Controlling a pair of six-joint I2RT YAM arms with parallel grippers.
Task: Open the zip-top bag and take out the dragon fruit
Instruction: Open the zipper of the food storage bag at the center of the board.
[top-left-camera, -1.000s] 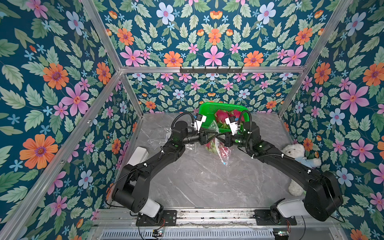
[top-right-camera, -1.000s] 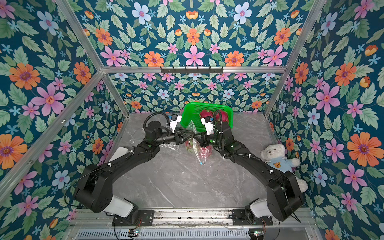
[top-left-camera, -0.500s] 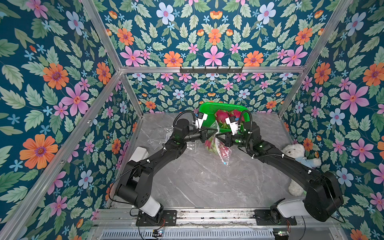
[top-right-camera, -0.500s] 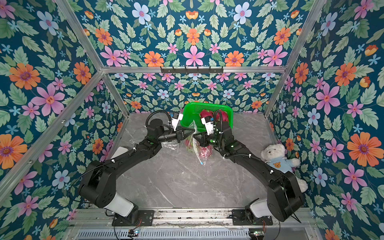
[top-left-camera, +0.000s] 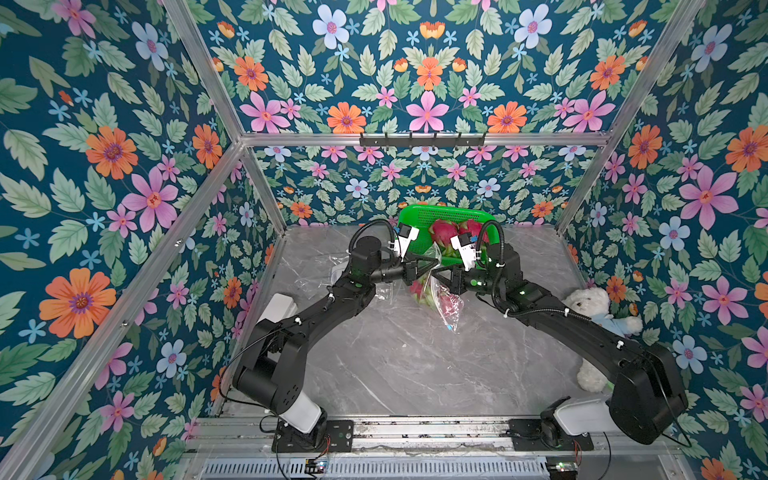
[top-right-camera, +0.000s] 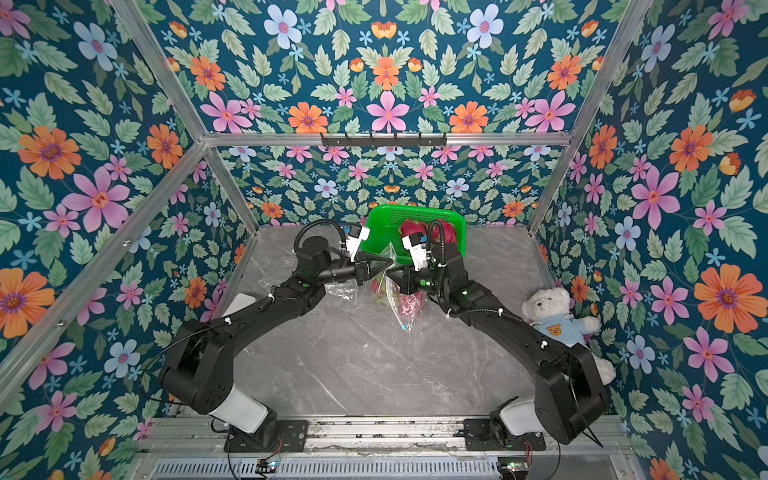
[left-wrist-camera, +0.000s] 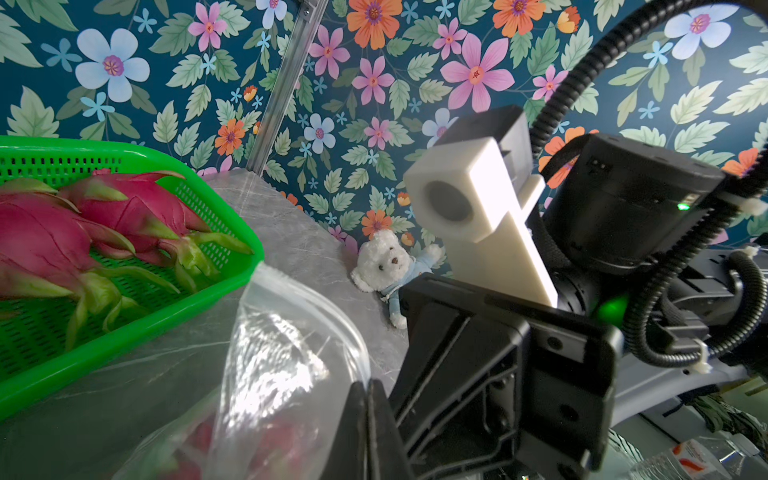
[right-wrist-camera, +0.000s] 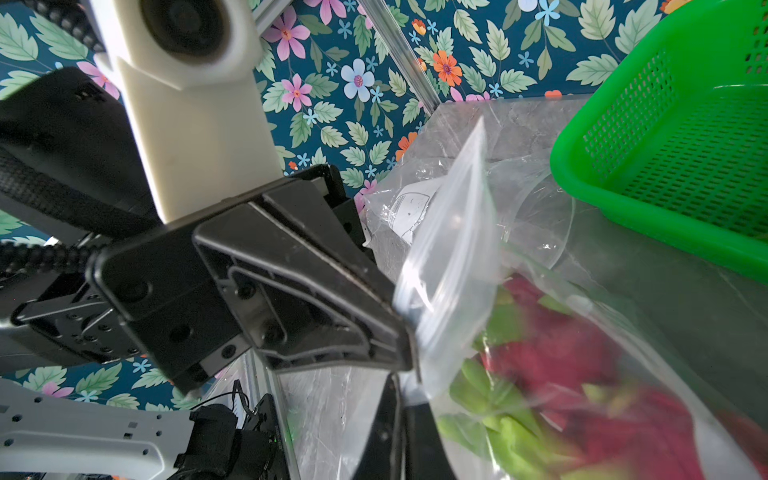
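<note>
1. In both top views, left gripper (top-left-camera: 433, 263) and right gripper (top-left-camera: 434, 274) both pinch the zip-top bag (top-left-camera: 448, 311) at its mouth, tips almost touching, near the table's (top-left-camera: 395, 374) back edge. The bagged dragon fruit (top-left-camera: 449, 300) sits just below them, and the bag's length slants toward the front edge.
2. Left wrist: left jaws are clamped on plastic. Two more dragon fruit (left-wrist-camera: 41, 245) lie side by side in the green basket (left-wrist-camera: 232, 220), scale tips toward its front rim.
3. Right wrist: right jaws are closed on the bag's rim. The bagged dragon fruit is blurred, so I can't tell its axis.

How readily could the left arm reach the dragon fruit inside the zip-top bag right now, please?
Probably not yet: the left gripper is shut on the top edge of the zip-top bag, like the right gripper, and the dragon fruit sits lower inside the plastic.
</note>
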